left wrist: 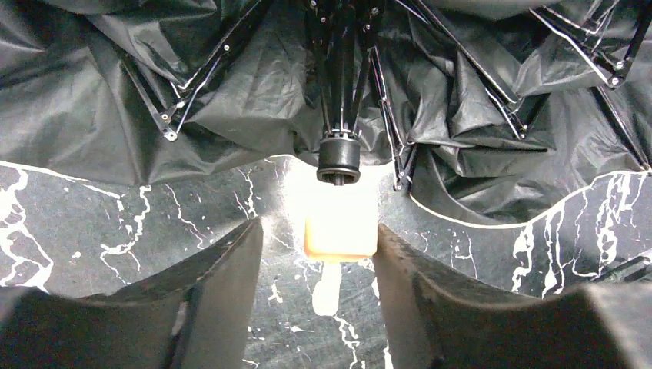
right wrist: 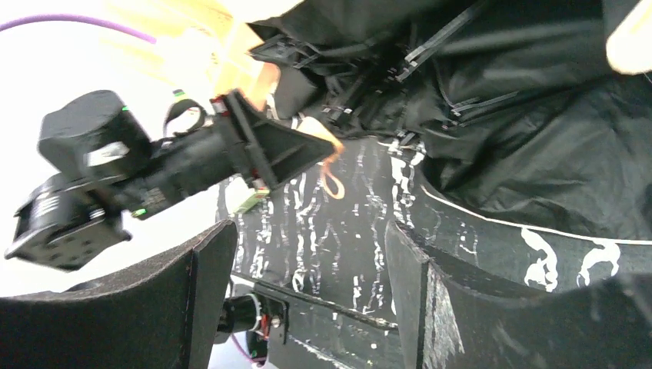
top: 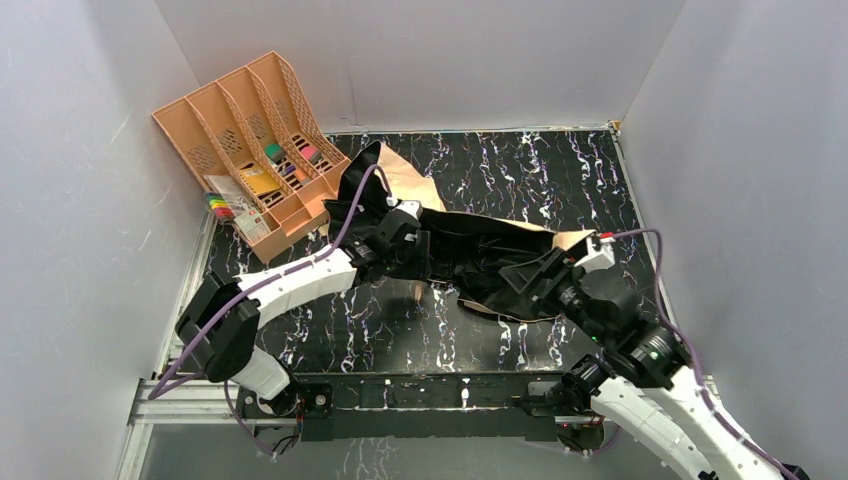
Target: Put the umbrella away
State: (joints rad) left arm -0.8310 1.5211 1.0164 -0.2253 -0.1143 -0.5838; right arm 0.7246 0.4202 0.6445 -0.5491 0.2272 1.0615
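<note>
The umbrella (top: 480, 255) lies half open across the middle of the table, its black lining and ribs up and tan fabric showing at the far edge (top: 405, 175). Its short tan handle (top: 415, 292) points toward the near edge. In the left wrist view the handle (left wrist: 340, 227) sits on the table between the tips of my open left gripper (left wrist: 317, 240), with the black runner (left wrist: 338, 157) and canopy beyond. My right gripper (right wrist: 311, 231) is open and empty beside the canopy's near right edge (right wrist: 538, 154). The loop strap (right wrist: 332, 181) shows at the handle, by my left gripper.
The peach-orange divided file tray (top: 250, 140) stands at the back left against the wall, holding small coloured items. White walls enclose the black marbled table (top: 560, 160) on three sides. My left arm's gripper (right wrist: 254, 150) shows in the right wrist view.
</note>
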